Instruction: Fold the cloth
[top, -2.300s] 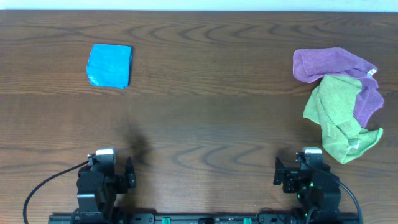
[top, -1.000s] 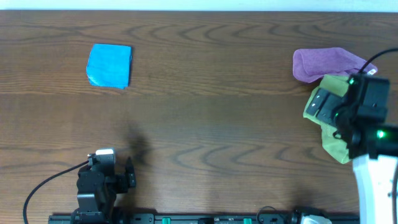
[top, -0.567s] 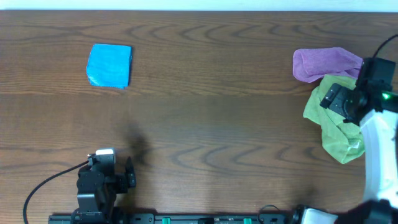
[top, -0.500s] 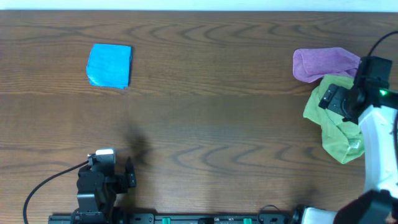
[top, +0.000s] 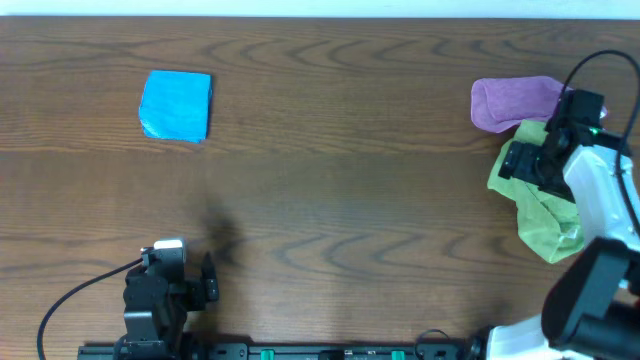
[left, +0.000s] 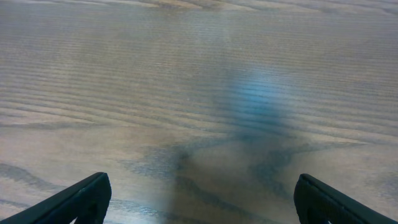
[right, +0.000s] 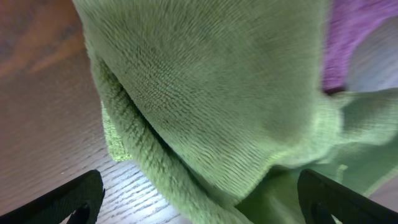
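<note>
Right gripper spread wide over cloth, contact unclear, grasping nothing; left gripper wide, empty.

no text, label, brand, number or sign can be read in any view. the cloth, close in front of the right gripper, shows only plain green pile with no legible marking.
</note>
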